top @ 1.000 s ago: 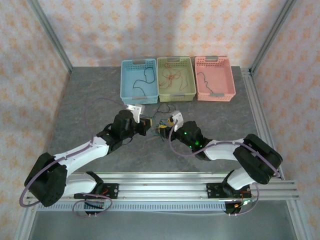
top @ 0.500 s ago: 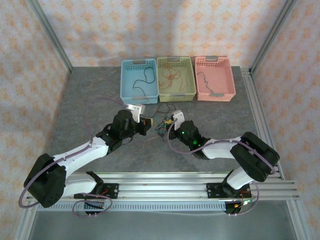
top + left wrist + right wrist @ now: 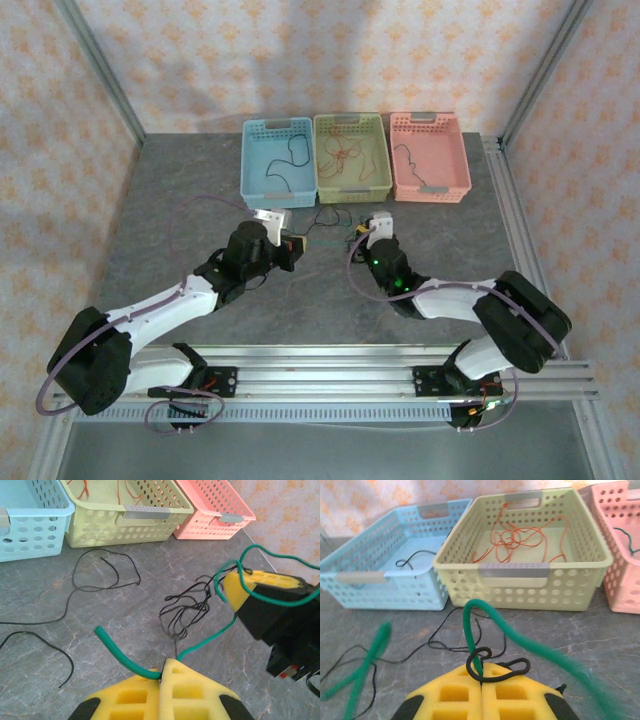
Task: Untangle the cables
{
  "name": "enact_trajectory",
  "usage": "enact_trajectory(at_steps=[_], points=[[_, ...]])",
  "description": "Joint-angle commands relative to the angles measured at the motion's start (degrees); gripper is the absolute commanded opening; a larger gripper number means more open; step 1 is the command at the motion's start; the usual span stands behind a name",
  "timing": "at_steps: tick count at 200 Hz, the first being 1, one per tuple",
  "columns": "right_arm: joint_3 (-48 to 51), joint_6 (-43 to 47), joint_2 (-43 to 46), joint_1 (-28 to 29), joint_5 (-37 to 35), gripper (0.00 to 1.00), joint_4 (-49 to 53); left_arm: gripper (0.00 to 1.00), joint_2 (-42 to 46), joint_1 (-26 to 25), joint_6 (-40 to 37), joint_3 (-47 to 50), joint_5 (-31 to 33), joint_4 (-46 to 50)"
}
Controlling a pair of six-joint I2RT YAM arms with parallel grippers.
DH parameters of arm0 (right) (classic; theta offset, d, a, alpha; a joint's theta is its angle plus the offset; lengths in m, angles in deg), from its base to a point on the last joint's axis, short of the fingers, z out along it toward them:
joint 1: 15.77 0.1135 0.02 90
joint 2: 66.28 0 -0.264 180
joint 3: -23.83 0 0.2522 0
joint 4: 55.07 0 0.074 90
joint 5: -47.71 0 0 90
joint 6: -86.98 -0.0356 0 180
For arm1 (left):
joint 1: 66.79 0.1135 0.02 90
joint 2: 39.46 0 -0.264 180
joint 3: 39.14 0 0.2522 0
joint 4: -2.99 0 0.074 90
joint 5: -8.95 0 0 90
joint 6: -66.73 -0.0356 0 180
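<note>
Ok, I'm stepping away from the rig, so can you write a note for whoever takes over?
Left tool: shut on the green cable.
Right tool: shut on the same cable, with a black loop at its tips.
Black tangle lies by the right tool; another black cable lies loose nearby.
Done: orange cable in the yellow-green basket.
To do: free the green cable, clear the black ones.

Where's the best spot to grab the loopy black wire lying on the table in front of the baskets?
Pinch the black wire on the single strand of its round loop, coming straight down from above. It lies flat on the table, so no side gives a way under, and there it sits apart from the black tangle and green cable.
</note>
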Motion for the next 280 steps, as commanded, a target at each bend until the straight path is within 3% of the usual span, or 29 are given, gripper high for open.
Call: enact_trajectory(at_steps=[1,25,65,88,108,115,133,143,165,222,246,258,280], points=[[2.6,-5.5,1.7,-4.0,-5.1,0.0,2.7,0.0,2.1,0.7,-0.4,-0.1,8.9,3.0],[4.0,-9.0,1.6,-5.7,-1.8,0.0,0.1,0.0,3.8,0.7,0.0,0.8,13.5,3.8],[3.8,-8.9,1.7,-6.0,-0.6,0.0,0.1,0.0,2.8,0.8,-0.1,0.2,13.9,4.4],[3.9,-8.5,1.9,-6.0,1.0,0.0,-0.4,0.0,1.9,0.7,-0.1,-0.1,11.7,3.8],[4.2,-8.2,1.5,-6.0,4.7,0.0,-2.4,0.0,0.7,0.8,0.0,-0.2,6.2,1.3],[4.0,-8.4,1.2,-6.0,6.2,0.0,-3.1,0.12,-0.1,0.8,0.0,-0.3,3.2,0.3],[4.0,-8.9,0.5,-5.9,9.6,0.0,-4.8,0.54,-2.3,0.6,1.0,-0.9,-3.2,-2.3],[4.0,-9.0,0.0,-5.9,12.0,0.0,-6.1,0.64,-3.4,0.7,1.5,-1.1,-5.8,-3.6],[3.7,-9.7,-1.0,-5.9,17.9,0.0,-8.6,0.72,-5.5,0.5,1.8,-1.7,-7.9,-4.3],[1.9,-10.6,-4.3,-4.5,26.6,0.0,-11.1,0.74,-6.5,-0.1,1.0,-2.4,-7.3,-3.4],[1.9,-10.5,-4.9,-3.9,28.7,0.0,-12.8,0.69,-7.5,-0.3,0.8,-2.9,-7.3,-3.0],[1.9,-10.2,-5.0,-3.7,29.6,0.0,-13.4,0.61,-7.7,-0.3,0.6,-3.1,-7.2,-2.8],[2.0,-10.0,-4.9,-3.4,28.9,0.0,-13.2,0.29,-8.0,-0.4,0.6,-3.4,-7.1,-2.5]])
